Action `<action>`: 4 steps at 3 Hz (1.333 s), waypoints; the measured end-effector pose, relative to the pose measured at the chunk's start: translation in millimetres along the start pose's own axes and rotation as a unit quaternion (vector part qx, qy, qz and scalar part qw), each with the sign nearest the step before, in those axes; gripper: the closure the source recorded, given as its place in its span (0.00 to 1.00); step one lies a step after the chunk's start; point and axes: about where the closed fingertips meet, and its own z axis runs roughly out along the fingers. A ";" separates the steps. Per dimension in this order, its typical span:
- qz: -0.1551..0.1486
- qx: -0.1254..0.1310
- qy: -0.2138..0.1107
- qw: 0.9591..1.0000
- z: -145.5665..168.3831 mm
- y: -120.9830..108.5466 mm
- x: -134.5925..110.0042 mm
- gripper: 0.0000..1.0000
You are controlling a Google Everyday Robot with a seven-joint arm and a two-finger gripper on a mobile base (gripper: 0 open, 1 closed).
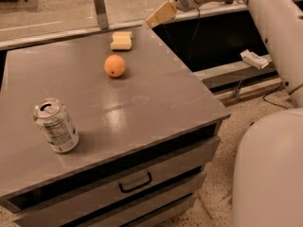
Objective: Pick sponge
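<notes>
Soda can (56, 126): front left of the table (156, 98), well apart from the rest; ignore it.
Orange (114, 65): near the sponge, on its camera side; steer clear of it.
Sponge (121, 40): lies flat at the far edge.
Gripper (161, 14): aloft, right of the sponge; you cannot tell whether it is closed. Bring it left and descend squarely.

Pale yellow sponge (121, 40), flat, table's (156, 103) far edge, gripper (152, 21) near its right

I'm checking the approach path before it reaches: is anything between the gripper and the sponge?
Nothing visible. The gripper hovers beside the sponge, near the table's far corner. The orange lies nearer the camera, off that line.
</notes>
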 end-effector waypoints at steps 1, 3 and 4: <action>0.017 0.024 -0.014 0.999 25.6 -16.3 6.0 0.00; 0.070 0.052 -0.046 0.995 93.9 -37.2 28.0 0.00; 0.087 0.043 -0.056 0.994 126.4 -33.0 38.4 0.00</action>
